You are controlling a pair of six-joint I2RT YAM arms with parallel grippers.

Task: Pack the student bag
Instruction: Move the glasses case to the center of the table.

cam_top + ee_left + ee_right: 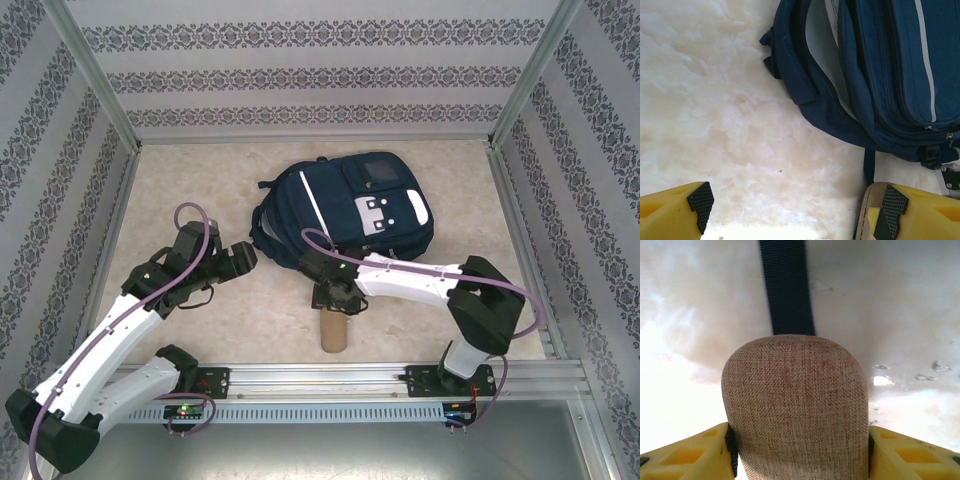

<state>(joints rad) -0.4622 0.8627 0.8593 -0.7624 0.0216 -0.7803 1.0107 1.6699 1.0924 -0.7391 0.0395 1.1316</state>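
The student bag (340, 205) lies flat at the middle of the far half of the desk (180, 185), with its front pocket and grey-white patches facing up. Its straps trail off the near left side. From the left wrist its top and right side are cut off by the frame.

The right gripper (338, 300) reaches down just in front of the bag, and the arm covers the far end of a brown woven pouch (333, 335) lying on the desk. In the right wrist view the gripper is partly closed, its black pads (731, 457) pressed against both sides of the pouch. The pouch's near end runs out of the frame. A dark strap (785, 285) disappears beneath the pouch's rounded far end.

The left gripper (797, 205) hovers over bare desk to the left of the bag, spread wide and holding nothing. A tan sliver (866, 210) half hidden behind one of its fingers may be the same pouch.
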